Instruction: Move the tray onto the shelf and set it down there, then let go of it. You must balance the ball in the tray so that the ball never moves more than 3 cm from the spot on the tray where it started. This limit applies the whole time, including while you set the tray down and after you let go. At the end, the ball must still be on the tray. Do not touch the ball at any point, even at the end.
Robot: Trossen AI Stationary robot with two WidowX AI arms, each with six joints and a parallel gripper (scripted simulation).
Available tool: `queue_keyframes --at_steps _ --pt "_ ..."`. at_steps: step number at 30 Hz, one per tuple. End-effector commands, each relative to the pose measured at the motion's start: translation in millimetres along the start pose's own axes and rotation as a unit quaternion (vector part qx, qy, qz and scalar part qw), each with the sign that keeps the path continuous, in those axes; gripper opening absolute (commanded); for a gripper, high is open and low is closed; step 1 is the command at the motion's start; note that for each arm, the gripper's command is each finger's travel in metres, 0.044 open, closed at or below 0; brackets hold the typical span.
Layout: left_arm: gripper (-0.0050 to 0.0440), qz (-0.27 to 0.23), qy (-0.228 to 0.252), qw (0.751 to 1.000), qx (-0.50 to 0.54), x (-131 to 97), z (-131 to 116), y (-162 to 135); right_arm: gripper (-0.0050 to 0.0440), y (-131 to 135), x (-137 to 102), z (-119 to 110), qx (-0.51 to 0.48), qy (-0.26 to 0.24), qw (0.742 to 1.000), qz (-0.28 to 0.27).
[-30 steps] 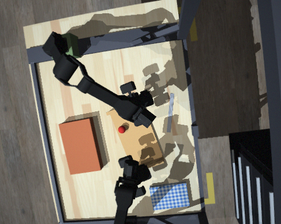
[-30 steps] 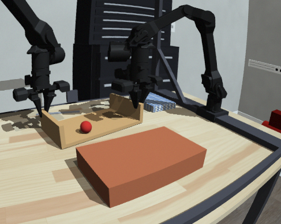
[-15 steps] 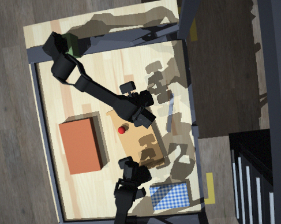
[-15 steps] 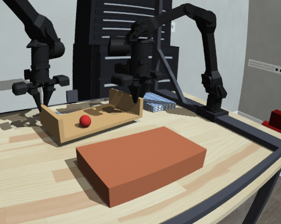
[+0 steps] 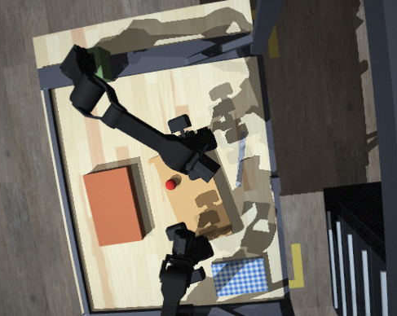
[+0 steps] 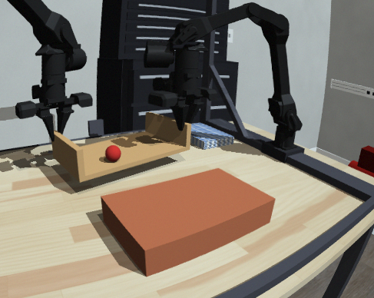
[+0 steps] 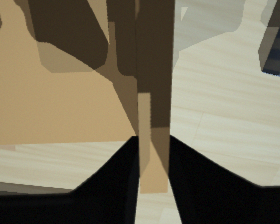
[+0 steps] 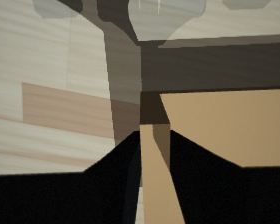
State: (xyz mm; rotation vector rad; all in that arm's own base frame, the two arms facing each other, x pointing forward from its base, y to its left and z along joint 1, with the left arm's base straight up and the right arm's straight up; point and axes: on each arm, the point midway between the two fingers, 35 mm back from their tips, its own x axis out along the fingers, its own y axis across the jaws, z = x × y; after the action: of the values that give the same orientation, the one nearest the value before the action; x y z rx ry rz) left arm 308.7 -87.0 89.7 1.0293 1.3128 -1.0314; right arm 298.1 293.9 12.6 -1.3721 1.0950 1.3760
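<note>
Left tool [image 5: 196,238] [image 6: 185,125] [image 7: 154,137] and right tool [image 5: 183,156] [image 6: 56,136] [image 8: 153,137], narrowly closed, grip the tan wooden tray [image 5: 183,204] [image 6: 97,167] [image 7: 51,110] [image 8: 221,130] inside the desk's [image 5: 122,281] [image 6: 46,230] [image 7: 216,110] [image 8: 41,65] edges; uneven lifting could roll the glossy red ball [image 5: 170,184] [image 6: 113,153].

Matte black arms [image 5: 138,132] [image 6: 278,57], tapered black jaws [image 6: 58,127]
</note>
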Motion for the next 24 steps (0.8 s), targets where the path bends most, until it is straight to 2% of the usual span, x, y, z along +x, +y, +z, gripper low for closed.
queue_keyframes --at_steps 1,4,6,24 --pt "0.0068 0.026 -0.015 1.000 -0.001 -24 4 5 0.0068 -6 -30 8 -0.003 -0.019 0.999 -0.027" --pt "0.0068 0.026 -0.014 1.000 -0.001 -21 4 5 0.0068 -6 -27 8 -0.003 -0.018 0.999 -0.027" --pt "0.0068 0.026 -0.012 1.000 0.000 -28 5 5 0.0068 -7 -33 8 -0.001 -0.014 0.999 -0.030" --pt "0.0068 0.027 -0.015 1.000 0.001 -49 3 5 0.0068 -6 -55 6 -0.003 -0.019 0.999 -0.029"
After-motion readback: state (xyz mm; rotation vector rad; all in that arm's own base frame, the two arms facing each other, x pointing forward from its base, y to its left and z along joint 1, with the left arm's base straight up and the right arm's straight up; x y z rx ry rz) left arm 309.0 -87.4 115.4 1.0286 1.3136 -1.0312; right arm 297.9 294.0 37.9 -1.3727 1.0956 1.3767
